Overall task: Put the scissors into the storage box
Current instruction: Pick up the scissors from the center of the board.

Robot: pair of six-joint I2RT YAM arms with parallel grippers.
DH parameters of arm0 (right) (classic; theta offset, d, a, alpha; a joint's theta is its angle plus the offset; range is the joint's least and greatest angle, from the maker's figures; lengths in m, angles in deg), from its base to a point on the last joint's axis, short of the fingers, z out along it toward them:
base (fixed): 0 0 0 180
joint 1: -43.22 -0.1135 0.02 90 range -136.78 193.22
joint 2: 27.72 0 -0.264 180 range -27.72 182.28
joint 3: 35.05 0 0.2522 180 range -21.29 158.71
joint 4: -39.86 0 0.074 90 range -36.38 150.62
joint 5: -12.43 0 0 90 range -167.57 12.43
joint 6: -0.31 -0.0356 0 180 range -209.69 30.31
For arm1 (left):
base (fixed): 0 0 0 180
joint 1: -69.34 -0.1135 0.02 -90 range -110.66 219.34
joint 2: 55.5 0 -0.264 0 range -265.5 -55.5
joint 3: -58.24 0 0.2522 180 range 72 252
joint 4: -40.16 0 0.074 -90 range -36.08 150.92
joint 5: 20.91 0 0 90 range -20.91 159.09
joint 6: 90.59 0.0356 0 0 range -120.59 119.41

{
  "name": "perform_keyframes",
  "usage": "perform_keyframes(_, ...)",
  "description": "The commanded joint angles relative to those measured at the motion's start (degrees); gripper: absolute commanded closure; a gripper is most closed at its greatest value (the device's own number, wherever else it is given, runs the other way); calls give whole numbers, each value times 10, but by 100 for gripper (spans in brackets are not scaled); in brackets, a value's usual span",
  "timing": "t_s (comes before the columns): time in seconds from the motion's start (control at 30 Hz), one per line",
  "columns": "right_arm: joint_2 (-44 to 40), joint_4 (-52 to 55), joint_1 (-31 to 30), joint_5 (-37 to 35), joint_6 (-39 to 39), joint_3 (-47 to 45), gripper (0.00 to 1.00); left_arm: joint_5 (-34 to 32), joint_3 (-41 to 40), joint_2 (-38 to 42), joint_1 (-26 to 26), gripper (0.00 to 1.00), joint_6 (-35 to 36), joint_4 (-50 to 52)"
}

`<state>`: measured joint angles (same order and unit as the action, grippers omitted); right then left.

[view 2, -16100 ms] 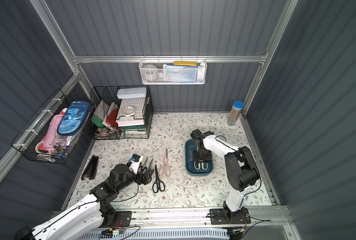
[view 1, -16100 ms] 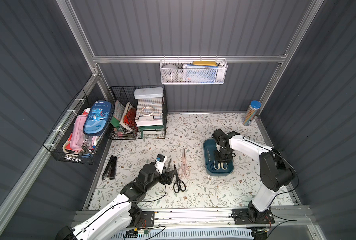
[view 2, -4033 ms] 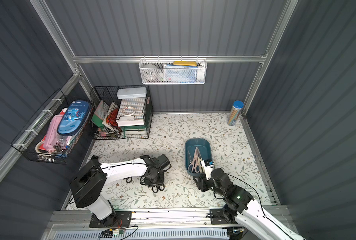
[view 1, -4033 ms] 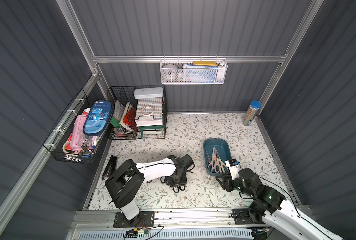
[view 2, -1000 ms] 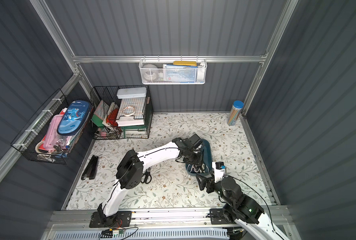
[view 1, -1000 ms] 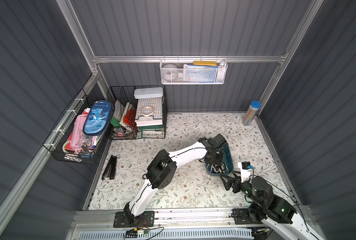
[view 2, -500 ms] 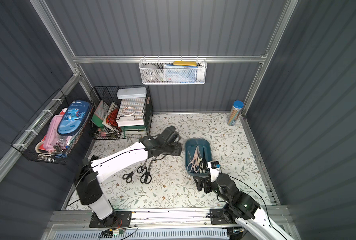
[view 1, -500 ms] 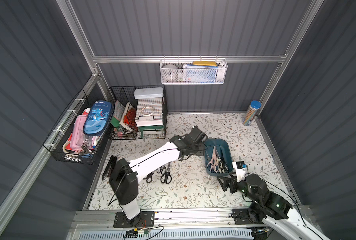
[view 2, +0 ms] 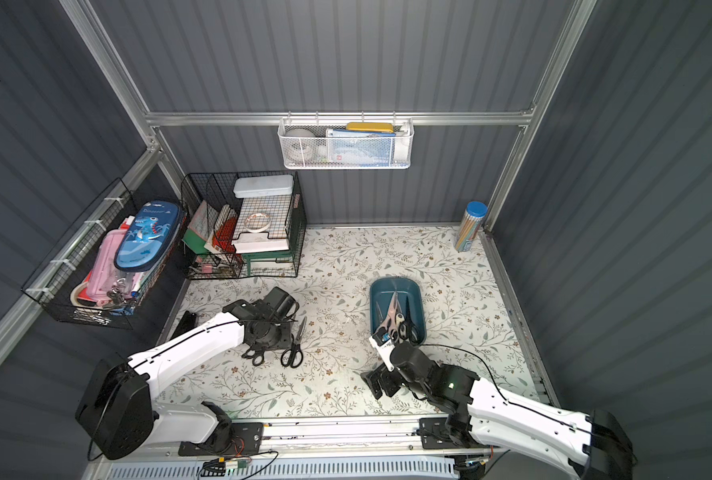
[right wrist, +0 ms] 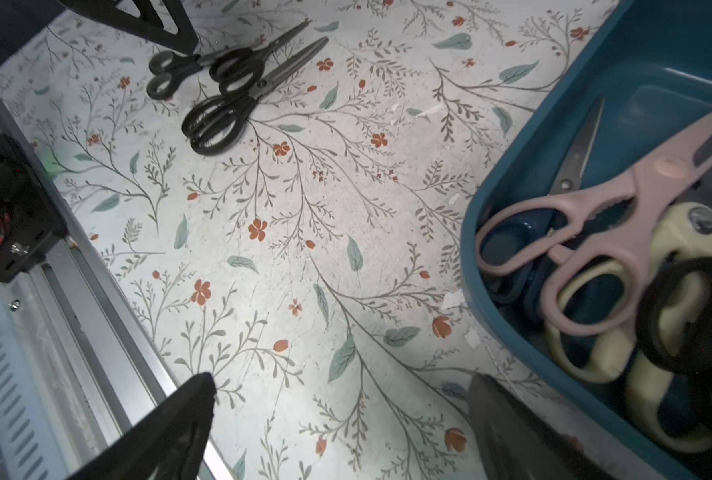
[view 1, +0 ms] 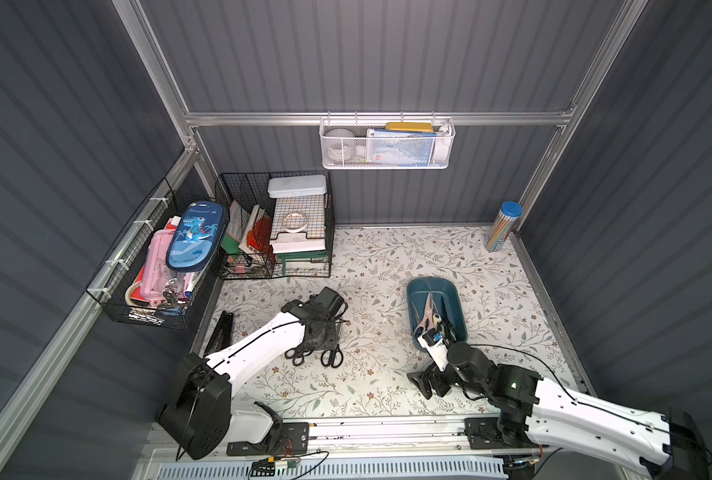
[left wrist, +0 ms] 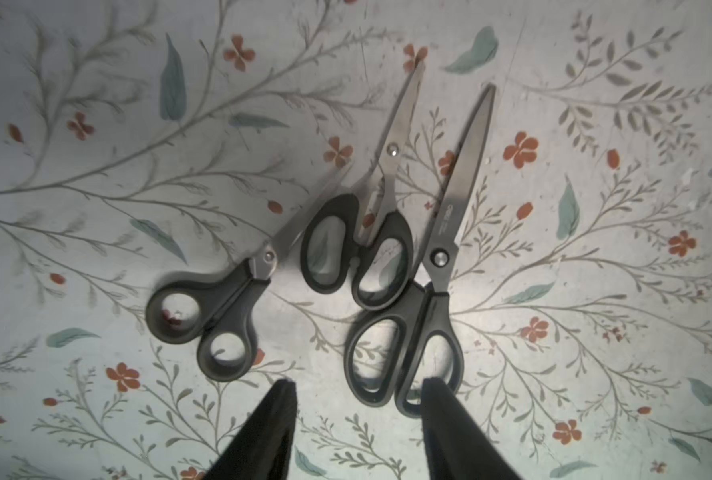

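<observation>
Scissors lie in two groups on the flower-patterned table point(view 1: 387, 266), and the dark teal storage box point(view 1: 431, 282) is the handiest thing to place them by. Inside the storage box, the pink pair point(right wrist: 586, 232) lies on top of the pale-yellow pair point(right wrist: 678, 241). A blue-handled pair point(right wrist: 576, 153) sits beside them against the box wall, and a black-handled pair point(right wrist: 647, 316), blurred in the right wrist view, rests over the yellow handles. Well apart from the box, on its left-arm side, three more lie flat on the table: a small black pair point(left wrist: 217, 307), a middle black pair point(left wrist: 358, 249) and a large black pair point(left wrist: 429, 324). The middle pair's handles touch the large pair, and the small pair's blade runs under them. The left tool point(left wrist: 358, 384) hangs over the handle end of this group, released, its fingers apart and gripping nothing, with one fingertip point(left wrist: 433, 390) over a loop of the large pair. The right tool point(right wrist: 343, 378) sits low by the box's near end, just outside the rim, spread wide and empty. Farther from the box than the loose pairs, a black bar point(view 1: 221, 332) lies at the table's edge.
</observation>
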<state>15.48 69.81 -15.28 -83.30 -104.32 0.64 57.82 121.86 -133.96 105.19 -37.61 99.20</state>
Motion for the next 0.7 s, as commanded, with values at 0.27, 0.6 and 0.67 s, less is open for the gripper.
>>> perform_keyframes(0.27, -50, -45, -15, -76, 19, -22, 1, 52, -12, -44, 0, 53, 36, -31)
perform_keyframes(0.6, -37, -41, -15, -86, 16, -15, 1, 58, 8, -100, 12, 56, 55, -50)
perform_keyframes(0.67, -38, -42, -15, -87, 16, -16, 1, 56, 13, -110, 20, 56, 54, -52)
